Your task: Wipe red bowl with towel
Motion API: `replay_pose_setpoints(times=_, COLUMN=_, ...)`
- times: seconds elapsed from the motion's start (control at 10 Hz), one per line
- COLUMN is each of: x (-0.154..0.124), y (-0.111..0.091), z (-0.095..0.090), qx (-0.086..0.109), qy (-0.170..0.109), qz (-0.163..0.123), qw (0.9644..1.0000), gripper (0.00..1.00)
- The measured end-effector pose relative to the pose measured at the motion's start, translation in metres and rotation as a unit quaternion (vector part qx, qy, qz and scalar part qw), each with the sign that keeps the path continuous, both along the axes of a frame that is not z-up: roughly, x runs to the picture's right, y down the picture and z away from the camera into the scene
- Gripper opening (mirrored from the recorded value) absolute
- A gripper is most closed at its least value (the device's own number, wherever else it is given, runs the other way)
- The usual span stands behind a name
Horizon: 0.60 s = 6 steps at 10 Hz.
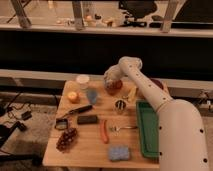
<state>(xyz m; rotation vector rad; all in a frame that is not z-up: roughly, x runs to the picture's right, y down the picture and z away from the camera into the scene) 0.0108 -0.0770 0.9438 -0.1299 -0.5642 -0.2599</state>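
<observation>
Wiping seems in hand: our gripper (pixel 111 80), fingers closed, sits over the far-left rim of the red bowl (pixel 116 89) at the table's (pixel 90 147) far edge. We cannot make out the towel there. Next we judge a steady sweep around the bowl's inside.

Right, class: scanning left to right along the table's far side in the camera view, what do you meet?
Round orange fruit → grey-blue tumbler → small red bowl, with the robot's shut gripper over it → yellow oblong item → dark maroon round dish.
</observation>
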Motion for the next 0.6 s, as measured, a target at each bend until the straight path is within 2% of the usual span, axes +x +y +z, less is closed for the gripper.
replay_pose_setpoints(times=0.3, x=0.007, y=0.012, z=-0.024, qx=0.002, qy=-0.005, qz=-0.001, qw=1.0000, gripper=0.18)
replay_pose_setpoints(times=0.6, x=0.034, y=0.022, z=-0.043, qx=0.007, qy=0.011, qz=0.009, qw=0.9999, gripper=0.18)
